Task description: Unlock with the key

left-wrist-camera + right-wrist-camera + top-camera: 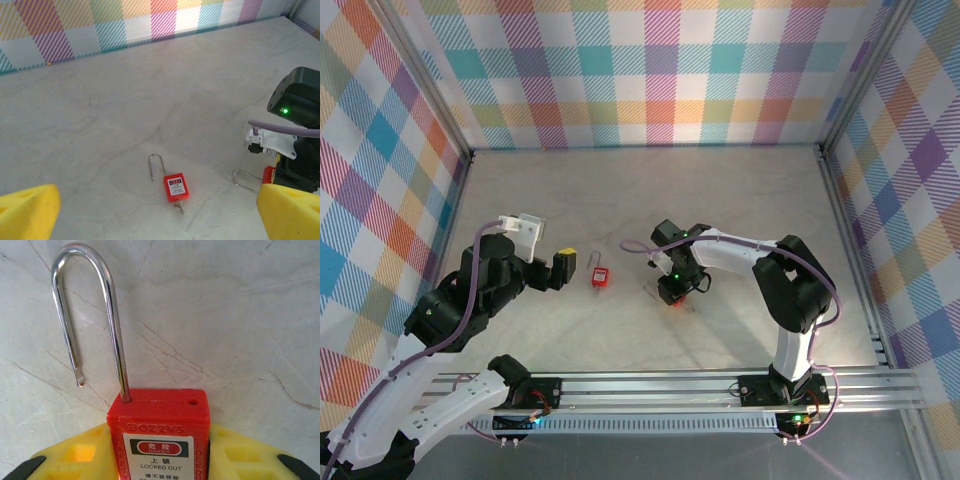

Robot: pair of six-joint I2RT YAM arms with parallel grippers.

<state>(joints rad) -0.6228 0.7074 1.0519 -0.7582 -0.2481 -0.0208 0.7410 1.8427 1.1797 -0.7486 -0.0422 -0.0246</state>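
Observation:
A red padlock lies flat on the marble table, its steel shackle swung open. A small metal key pokes from its base. My left gripper hovers just near of it, open wide, with its yellow fingertips at either side of the left wrist view. The same padlock lies just right of that gripper. A second red padlock, labelled "locked out", has its shackle open too. My right gripper is shut on its body, low at the table.
Plaid walls enclose the table on three sides, with metal frame posts at the back corners. A metal rail carrying both arm bases runs along the near edge. The right arm's elbow stands to the right of the held padlock.

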